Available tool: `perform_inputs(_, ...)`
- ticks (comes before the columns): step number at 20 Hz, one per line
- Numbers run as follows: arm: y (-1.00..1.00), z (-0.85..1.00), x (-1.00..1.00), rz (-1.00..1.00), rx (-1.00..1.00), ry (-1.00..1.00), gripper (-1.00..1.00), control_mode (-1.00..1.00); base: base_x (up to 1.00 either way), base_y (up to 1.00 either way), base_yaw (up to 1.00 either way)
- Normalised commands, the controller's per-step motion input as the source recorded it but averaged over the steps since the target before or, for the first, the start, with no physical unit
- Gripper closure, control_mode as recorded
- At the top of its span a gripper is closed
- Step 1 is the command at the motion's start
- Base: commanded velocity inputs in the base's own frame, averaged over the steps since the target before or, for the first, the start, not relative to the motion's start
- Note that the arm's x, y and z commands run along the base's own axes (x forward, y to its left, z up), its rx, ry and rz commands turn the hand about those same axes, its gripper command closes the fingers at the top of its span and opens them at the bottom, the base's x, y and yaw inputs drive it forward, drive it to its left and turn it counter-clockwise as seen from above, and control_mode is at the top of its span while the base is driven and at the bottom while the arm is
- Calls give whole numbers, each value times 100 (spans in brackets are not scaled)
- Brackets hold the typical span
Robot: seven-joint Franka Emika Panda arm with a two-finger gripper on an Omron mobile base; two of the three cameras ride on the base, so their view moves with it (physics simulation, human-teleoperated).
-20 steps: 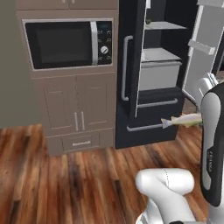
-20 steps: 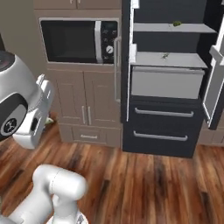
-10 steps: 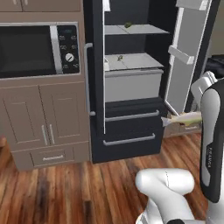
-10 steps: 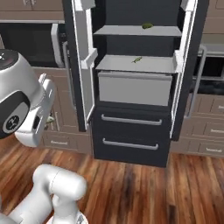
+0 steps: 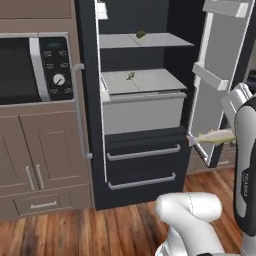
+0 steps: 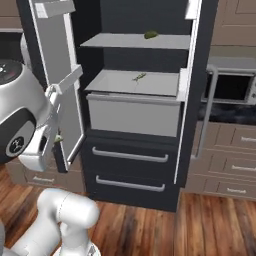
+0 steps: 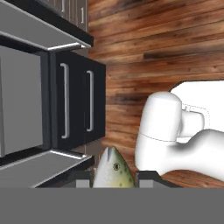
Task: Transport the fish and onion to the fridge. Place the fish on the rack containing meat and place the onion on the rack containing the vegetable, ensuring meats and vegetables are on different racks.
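Brown cabinet (image 5: 30, 150) with its built-in oven at far left of the left base view, slid well over toward the edge compared with a second ago. Whole picture shifted, so read as the base driving, not the things moving.

Next right, fridge (image 5: 142, 170), black, both doors swung wide, now nearly square in front where it sat off to the right before. Pale interior open to view: upper shelf (image 5: 165, 41) carrying the small olive-green vegetable (image 5: 141, 34); middle shelf (image 5: 150, 82) with a thin small item (image 5: 131, 76), too small to identify. Two closed drawers below.

Further right, open right-hand door (image 5: 220, 75), then the fish (image 5: 212, 136), level and pointing toward the fridge, low beside the door, well below both shelves. Same spot against the arm as in the earlier pictures.

Claw (image 7: 114, 181) clamped on the fish; in the hand view, head poking up between the two dark tips.

Judgement: drive leg about finished, fish arrived at the fridge but not yet racked. Needs lifting to a shelf other than the vegetable's; middle one likely, if that small item is the meat. Watch the door edge on the swing in. Onion run judged still to do.
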Motion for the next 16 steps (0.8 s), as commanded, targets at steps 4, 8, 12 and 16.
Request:
perform_inputs(4,0,0,0,0,0,0,100,100,94,0,0)
perform_inputs(8,0,0,0,0,0,0,100,100,51,-32,0)
perform_inputs(12,0,0,0,0,0,0,100,100,46,-21,0)
perform_inputs(16,0,0,0,0,0,0,100,100,81,2,0)
